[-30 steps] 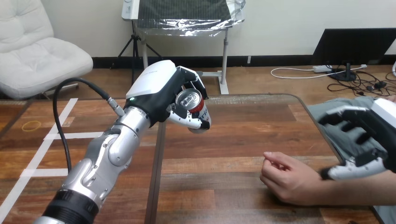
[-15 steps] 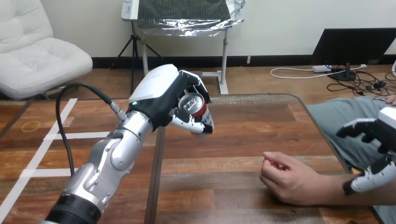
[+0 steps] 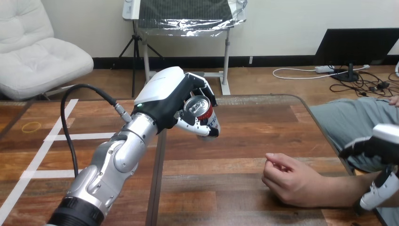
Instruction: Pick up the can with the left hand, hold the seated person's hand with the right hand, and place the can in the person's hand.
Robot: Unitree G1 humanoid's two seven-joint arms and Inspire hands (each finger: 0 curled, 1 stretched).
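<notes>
My left hand is raised above the middle of the table, its fingers and thumb curled round a red and white can. The can is tilted, its silver top facing me. The person's hand rests loosely curled on the table at the lower right, well to the right of and nearer than the can. My right hand is at the view's right edge above the person's forearm. Its fingers are spread and its thumb hangs beside the forearm. I see no grasp on the arm.
A dark seam runs up the middle left of the view, with more wooden tabletop beyond it. The person's lap is at the table's right edge. Bare wood lies between the can and the person's hand.
My left hand has carried the can a little to the right. My right hand has drawn back to the right and down, from above the person's wrist to further along the forearm.
</notes>
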